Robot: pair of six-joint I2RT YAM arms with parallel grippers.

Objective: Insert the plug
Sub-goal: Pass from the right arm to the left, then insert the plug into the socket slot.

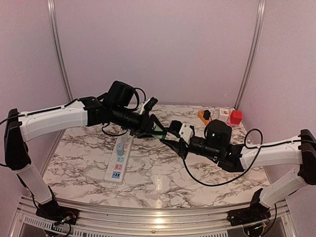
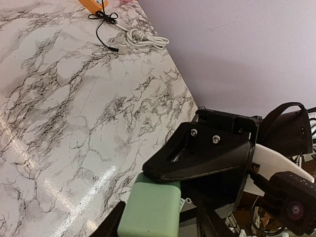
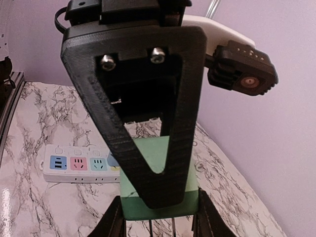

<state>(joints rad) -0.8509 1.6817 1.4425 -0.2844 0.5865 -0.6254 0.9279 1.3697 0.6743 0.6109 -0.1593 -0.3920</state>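
Note:
A green plug (image 1: 158,131) hangs in mid-air between both grippers, above the table. My right gripper (image 1: 172,139) is shut on it: in the right wrist view the plug (image 3: 163,153) sits tight between my right gripper's (image 3: 158,210) two fingers, with thin prongs showing below it. My left gripper (image 1: 152,126) is around the plug crosswise. In the left wrist view the plug (image 2: 150,212) touches one side of my left gripper (image 2: 159,215), with a gap to the other finger. The white power strip (image 1: 117,160) lies on the table below left and also shows in the right wrist view (image 3: 74,165).
A bluish plug (image 1: 120,147) stands in the strip. At the table's back right are an orange device (image 1: 202,116), a white box (image 1: 224,113) and a red cube (image 1: 236,117). The left wrist view shows a coiled white cable (image 2: 145,38) near the far wall.

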